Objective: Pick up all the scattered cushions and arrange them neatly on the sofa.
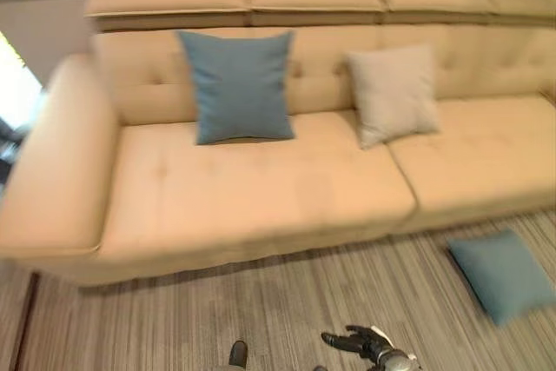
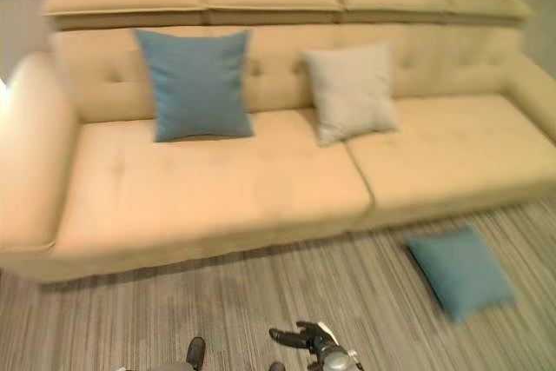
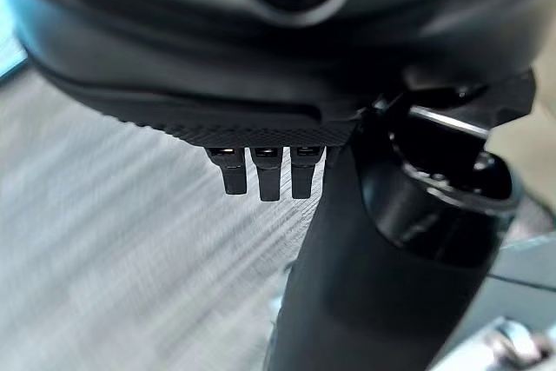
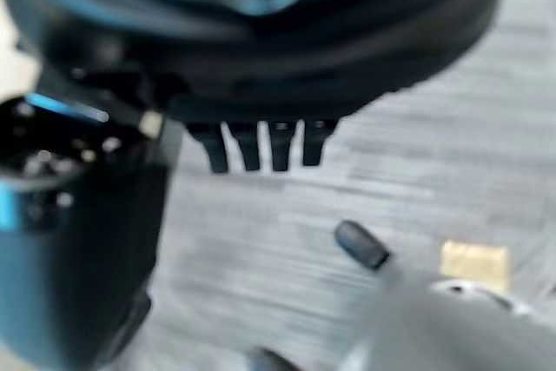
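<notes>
Against the backrest of the long beige tufted sofa (image 1: 261,188), a square blue cushion (image 1: 240,84) and a pale grey cushion (image 1: 393,93) are standing upright, apart from each other. Another blue cushion (image 1: 504,274) is lying on the striped grey carpet (image 1: 217,319) before the sofa's right end. Both dark hands, right (image 4: 261,147) and left (image 3: 265,171), are hanging with relaxed straight fingers, holding nothing.

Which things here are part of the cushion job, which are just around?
Job: blue cushion on the floor; blue cushion on the sofa; beige cushion; sofa.
Around: striped carpet; small tan block.
</notes>
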Available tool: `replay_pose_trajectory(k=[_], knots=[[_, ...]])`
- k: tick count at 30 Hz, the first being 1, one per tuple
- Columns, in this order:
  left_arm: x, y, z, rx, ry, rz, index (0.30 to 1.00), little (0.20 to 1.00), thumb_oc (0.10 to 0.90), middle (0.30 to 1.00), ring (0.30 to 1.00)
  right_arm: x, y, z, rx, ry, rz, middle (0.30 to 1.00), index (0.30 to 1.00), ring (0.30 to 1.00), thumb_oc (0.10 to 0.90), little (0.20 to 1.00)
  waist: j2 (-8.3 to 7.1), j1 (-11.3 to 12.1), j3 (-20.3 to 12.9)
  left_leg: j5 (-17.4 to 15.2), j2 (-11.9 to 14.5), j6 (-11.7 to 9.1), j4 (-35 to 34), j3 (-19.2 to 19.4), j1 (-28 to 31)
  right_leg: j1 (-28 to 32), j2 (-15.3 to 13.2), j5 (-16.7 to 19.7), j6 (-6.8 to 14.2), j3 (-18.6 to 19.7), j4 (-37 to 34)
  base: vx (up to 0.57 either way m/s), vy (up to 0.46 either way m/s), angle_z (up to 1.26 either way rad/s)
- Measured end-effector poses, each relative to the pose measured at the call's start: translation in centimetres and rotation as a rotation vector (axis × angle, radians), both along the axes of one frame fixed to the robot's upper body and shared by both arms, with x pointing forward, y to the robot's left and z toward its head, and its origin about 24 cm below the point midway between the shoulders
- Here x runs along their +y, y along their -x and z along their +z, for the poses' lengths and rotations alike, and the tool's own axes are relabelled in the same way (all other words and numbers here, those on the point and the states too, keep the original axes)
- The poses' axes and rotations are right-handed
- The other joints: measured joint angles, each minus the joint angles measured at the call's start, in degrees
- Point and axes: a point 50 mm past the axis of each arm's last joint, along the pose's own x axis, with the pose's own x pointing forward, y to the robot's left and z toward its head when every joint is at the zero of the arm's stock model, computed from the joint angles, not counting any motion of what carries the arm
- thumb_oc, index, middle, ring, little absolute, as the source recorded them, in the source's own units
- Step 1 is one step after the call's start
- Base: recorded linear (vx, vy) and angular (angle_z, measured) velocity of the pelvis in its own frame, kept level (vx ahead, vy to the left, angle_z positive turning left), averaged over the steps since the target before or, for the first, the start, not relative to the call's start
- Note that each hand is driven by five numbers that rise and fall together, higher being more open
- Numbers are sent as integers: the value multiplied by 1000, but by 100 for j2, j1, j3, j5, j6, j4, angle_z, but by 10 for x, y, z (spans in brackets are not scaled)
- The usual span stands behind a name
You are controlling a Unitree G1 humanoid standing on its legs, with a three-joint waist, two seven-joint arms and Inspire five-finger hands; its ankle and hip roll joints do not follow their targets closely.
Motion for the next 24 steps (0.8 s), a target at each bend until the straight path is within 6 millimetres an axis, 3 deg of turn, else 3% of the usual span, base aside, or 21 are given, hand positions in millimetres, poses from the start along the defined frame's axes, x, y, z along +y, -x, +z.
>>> replay_pose_trajectory(k=[1, 3, 4, 5, 6, 7, 8, 9, 10, 11, 12, 13, 16, 17, 18, 19, 20, 21, 22, 23, 24], knots=[[-3, -2, 0, 5, -3, -37, 900, 900, 800, 900, 900, -6, -5, 3, -29, 8, -40, 900, 900, 900, 800, 900, 59, -231, 51, -51, 0, 79, -3, 392, 66, -57, 2, 218, -48, 55, -160, 2, 71, -150], [-6, -9, 0, 0, -5, -72, 900, 900, 800, 900, 900, -15, 1, 3, -20, 26, -77, 900, 900, 900, 800, 900, 87, -481, 75, -107, -46, 123, 8, 653, 134, -81, -22, 379, -25, 133, -325, 10, 43, -123], [-6, -11, 1, 1, -22, -138, 900, 900, 800, 900, 900, -19, -3, 5, -34, 22, -117, 900, 900, 900, 800, 900, 127, -491, 100, -144, -23, 57, -1, 1185, 168, -438, 12, 500, 143, 609, -100, -16, -39, -189], [-7, -22, 3, -21, -20, -156, 900, 900, 800, 900, 900, -23, -7, 9, -62, 24, -144, 900, 900, 900, 800, 900, 115, -591, 151, -226, 21, 157, 45, 1573, 219, -566, 55, 693, -10, 676, -250, -30, -66, -216], [-5, -26, 4, -24, -35, -192, 900, 900, 800, 900, 900, -23, -10, 11, -76, 26, -147, 900, 900, 900, 800, 900, 88, -658, 174, -246, 22, 126, 19, 1912, 267, -610, 71, 748, -16, 688, -430, -32, -80, -205], [-4, -39, 7, -52, -50, -212, 900, 900, 800, 900, 900, -26, -16, 14, -97, 35, -153, 900, 900, 900, 800, 900, 176, -679, 253, -247, 112, 150, 0, 2291, 313, -695, 84, 566, -114, 564, -352, -38, -104, -180], [-3, -50, 11, -80, -60, -232, 900, 900, 800, 900, 900, -31, -17, 16, -103, 50, -169, 900, 900, 900, 800, 900, 349, -660, 327, -271, 285, 163, 23, 2605, 313, -887, 71, 428, 42, 310, 14, -23, -82, -161], [-2, -57, 13, -100, -62, -237, 900, 900, 800, 900, 900, -32, -15, 15, -94, 53, -174, 900, 900, 900, 800, 900, 393, -643, 341, -264, 335, 137, 6, 2759, 350, -924, 25, 377, 68, 81, 172, -38, -63, -128], [0, -64, 16, -133, -59, -213, 900, 900, 800, 900, 900, -32, -14, 14, -89, 49, -193, 900, 900, 900, 800, 900, 440, -627, 369, -291, 482, 1, 77, 3091, 395, -1007, -155, 181, -54, -746, 520, -2, -30, -166], [2, -71, 19, -167, -59, -202, 900, 900, 800, 900, 900, -32, -5, 10, -71, 45, -223, 900, 900, 900, 800, 900, 490, -477, 350, -299, 631, 10, 139, 3547, 536, -989, -414, -93, -282, -1854, 979, 49, -93, -172], [4, -78, 22, -187, -65, -190, 900, 900, 800, 900, 900, -32, 1, 9, -67, 44, -228, 900, 900, 900, 800, 900, 507, -512, 277, -334, 717, -21, 242, 3686, 579, -904, -559, -167, -292, -2050, 1109, 159, -200, -172], [2, -86, 25, -217, -65, -192, 900, 900, 800, 900, 900, -33, 9, 7, -50, 44, -236, 900, 900, 900, 800, 900, 458, -499, 227, -382, 701, -108, 350, 3701, 646, -845, -528, -217, -569, -2101, 985, 209, -260, -103], [-21, -103, 27, -288, -8, -177, 900, 900, 800, 900, 900, -50, 12, 9, -36, 93, -247, 900, 900, 900, 800, 900, 745, -504, 132, -355, 1115, -57, 853, 3043, 629, -808, -78, -28, -1118, -1594, 710, 221, -326, -112], [-37, -114, 30, -332, 37, -196, 900, 900, 800, 900, 900, -58, 17, 10, -28, 115, -248, 900, 900, 900, 800, 900, 767, -580, 95, -448, 1172, -158, 906, 2869, 592, -738, -7, -69, -1073, -1546, 612, 265, -440, -56], [-54, -124, 32, -364, 77, -230, 900, 900, 800, 900, 900, -68, 25, 10, -7, 141, -262, 900, 900, 900, 800, 900, 894, -603, 21, -206, 1281, -272, 1081, 2702, 553, -672, 95, -239, -846, -1533, 606, 252, -432, -10], [-68, -133, 37, -401, 124, -260, 900, 900, 800, 900, 900, -71, 36, 6, 33, 149, -279, 900, 900, 900, 800, 900, 858, -637, 15, -197, 1472, -283, 1433, 2457, 528, -427, 156, -304, -746, -1580, 480, 256, -583, -3], [-78, -141, 42, -448, 157, -298, 900, 900, 800, 900, 900, -70, 44, 3, 59, 142, -290, 900, 900, 900, 800, 900, 811, -604, 8, -179, 1645, -301, 1885, 2252, 498, -203, 284, -338, -794, -1563, 335, 182, -457, -16], [-83, -145, 45, -477, 176, -315, 900, 900, 800, 900, 900, -70, 48, 2, 70, 141, -291, 900, 900, 900, 800, 900, 793, -563, -15, -134, 1842, -301, 2408, 1902, 369, -146, 508, -390, -974, -1530, 328, 141, -393, -65], [-86, -150, 51, -509, 177, -356, 900, 900, 800, 900, 900, -67, 48, 1, 71, 132, -289, 900, 900, 900, 800, 900, 706, -338, 7, 68, 1993, -304, 3415, 1099, -97, -138, 580, -444, -1327, -1327, 431, 59, -99, -90], [-87, -152, 54, -527, 176, -394, 900, 900, 800, 900, 900, -65, 44, 1, 66, 134, -274, 900, 900, 900, 800, 900, 624, -216, 51, 14, 1965, -413, 3813, 640, -323, -59, 636, -395, -1428, -1200, 315, 10, -1, -93], [-90, -157, 62, -558, 190, -463, 900, 900, 800, 900, 900, -63, 34, 5, 31, 129, -253, 900, 900, 900, 800, 900, 480, -189, 159, -238, 1686, -598, 4194, -96, -839, 46, 622, -328, -1520, -1106, 144, 33, 67, -57]])
